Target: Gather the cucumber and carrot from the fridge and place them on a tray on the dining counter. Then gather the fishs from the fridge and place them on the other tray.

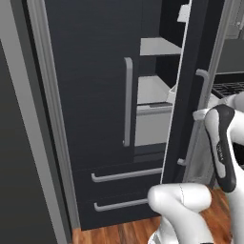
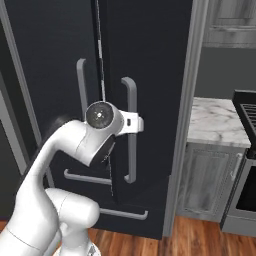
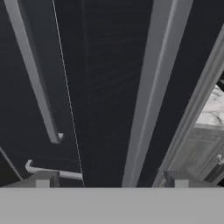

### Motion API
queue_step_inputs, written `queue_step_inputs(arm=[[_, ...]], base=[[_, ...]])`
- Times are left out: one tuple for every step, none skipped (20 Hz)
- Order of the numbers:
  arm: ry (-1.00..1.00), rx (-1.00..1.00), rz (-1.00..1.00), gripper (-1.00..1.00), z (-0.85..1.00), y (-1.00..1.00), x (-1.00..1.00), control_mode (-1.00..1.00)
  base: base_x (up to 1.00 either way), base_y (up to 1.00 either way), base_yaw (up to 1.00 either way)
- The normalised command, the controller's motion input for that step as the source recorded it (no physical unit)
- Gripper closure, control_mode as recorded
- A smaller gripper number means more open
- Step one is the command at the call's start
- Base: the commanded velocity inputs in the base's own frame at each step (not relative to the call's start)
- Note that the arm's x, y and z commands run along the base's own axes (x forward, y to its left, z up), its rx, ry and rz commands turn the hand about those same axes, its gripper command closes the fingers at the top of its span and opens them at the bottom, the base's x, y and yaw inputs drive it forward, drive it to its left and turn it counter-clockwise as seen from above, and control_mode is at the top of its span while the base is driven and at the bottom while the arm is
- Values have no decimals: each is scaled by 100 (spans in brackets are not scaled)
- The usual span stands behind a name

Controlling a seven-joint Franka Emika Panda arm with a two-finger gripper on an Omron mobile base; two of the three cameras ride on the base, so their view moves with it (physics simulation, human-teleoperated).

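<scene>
while the right door (image 1: 190, 90) of the fridge (image 1: 90, 109) stands swung partly outward, light grey shelves (image 1: 159, 46) and a pale drawer front (image 1: 152, 125) are seen through the gap in the left base view. the left door (image 1: 93, 81) is seen shut, its long grey bar handle (image 1: 128, 102) upright beside the gap. two lower drawers are seen beneath it, each with a horizontal grey bar: the upper (image 1: 126, 175) and the lower (image 1: 119, 205).

the hand (image 3: 113, 179) is seen at the right door's bar handle (image 3: 146, 96), its two dark fingertips (image 3: 43, 178) spread wide to either side of the bar's lower stretch; nothing is pinched between them, and whether either tip touches the bar cannot be told. in the right base view the white wrist (image 2: 107, 120) is seen pressed close against that handle (image 2: 131, 130), with the left door's handle (image 2: 81, 90) just beyond the door seam.

no cucumber, carrot or fish can be made out on the visible shelves. to the fridge's right, a veined marble bench (image 2: 217, 120) on grey cabinets (image 2: 205, 182) is seen, next to a dark stove (image 2: 245, 165). a wooden floor (image 2: 200, 240) is seen below.
</scene>
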Motion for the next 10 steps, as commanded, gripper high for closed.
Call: queue_step_inputs(arm=[[0,-6,0,-100,10,88,-61,-100],[0,-10,0,-100,11,100,-34,-100],[0,-14,0,-100,12,100,-16,-100],[0,-19,-1,-100,12,100,0,-100],[0,-24,-2,-100,4,100,0,-100],[0,-27,-4,-100,7,100,1,-100],[0,-29,-6,-100,14,100,11,-100],[0,-31,-6,-100,14,100,17,-100],[0,-32,-7,-100,13,100,26,-100],[0,-32,-7,-100,18,100,24,-100]], base=[[0,0,0],[0,0,0],[0,0,0],[0,0,0],[0,0,0],[0,0,0],[0,0,0],[0,0,0],[0,0,0],[0,0,0]])
